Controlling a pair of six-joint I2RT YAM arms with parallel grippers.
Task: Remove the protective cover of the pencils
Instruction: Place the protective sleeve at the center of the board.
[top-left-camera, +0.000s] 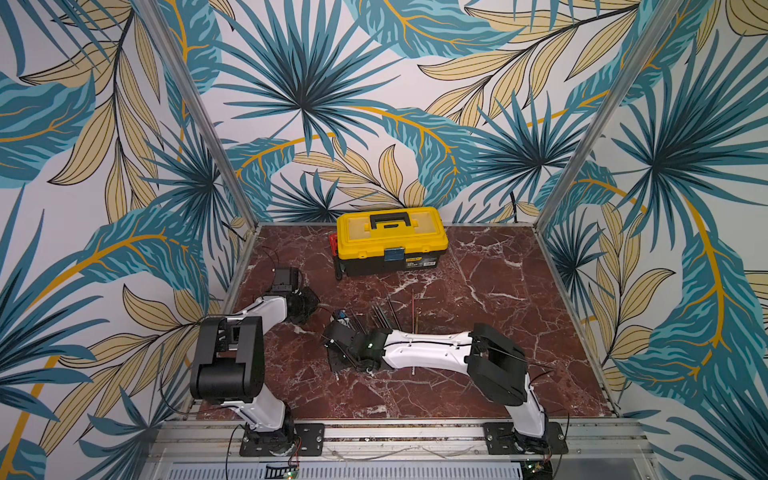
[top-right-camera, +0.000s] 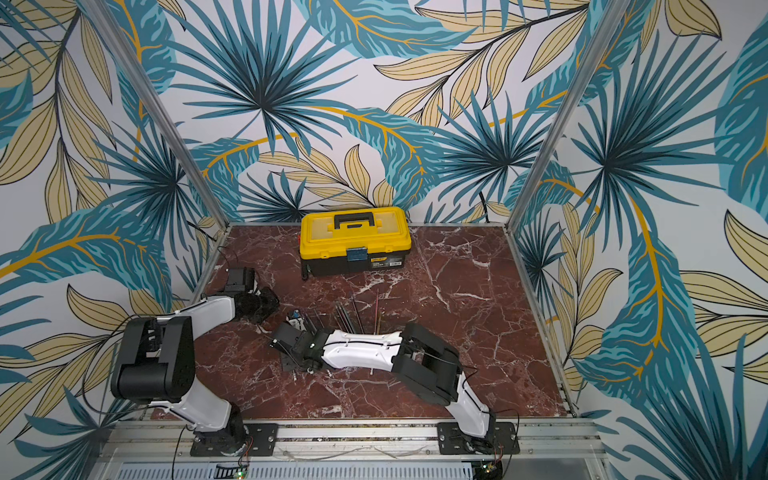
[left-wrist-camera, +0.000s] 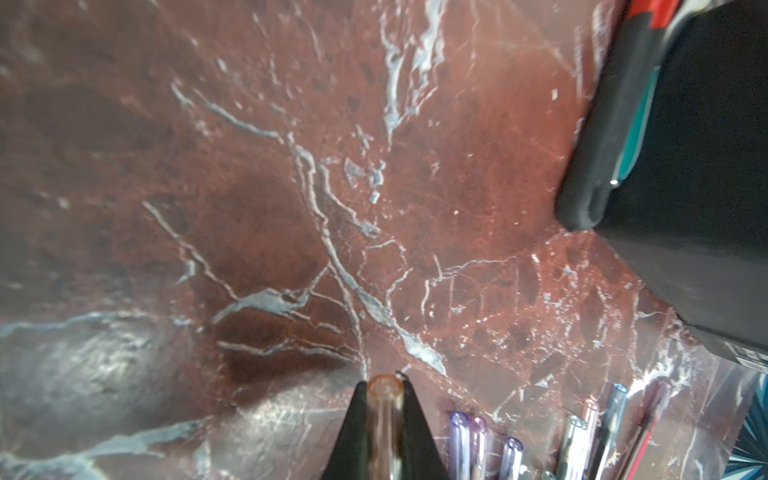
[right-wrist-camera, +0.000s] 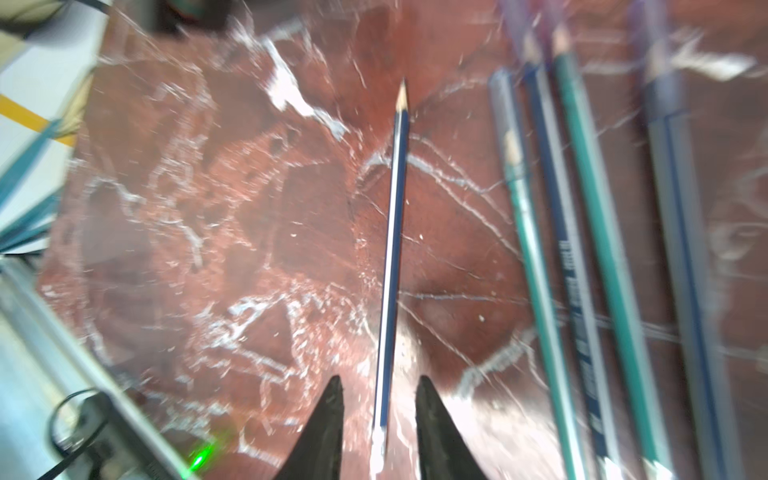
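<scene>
Robot test cell, lab bench set-up
Marble-patterned tabletop (top-left-camera: 498, 291) boxed in by leaf-print panels (top-left-camera: 316, 83) on aluminium posts (top-left-camera: 199, 112); left arm (top-left-camera: 230, 361) and right arm (top-left-camera: 428, 353) bolted to a slotted rail (top-left-camera: 403, 432) at the front edge; yellow toolbox (top-left-camera: 390, 232) at the back

bright even light, wrist pics blurry, glare

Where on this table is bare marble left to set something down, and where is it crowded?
Widest bare marble: right of the toolbox, out to the right wall. A second free strip runs between the right arm and the front edge. Crowded: the middle, where the pencils and loose caps lie.
</scene>
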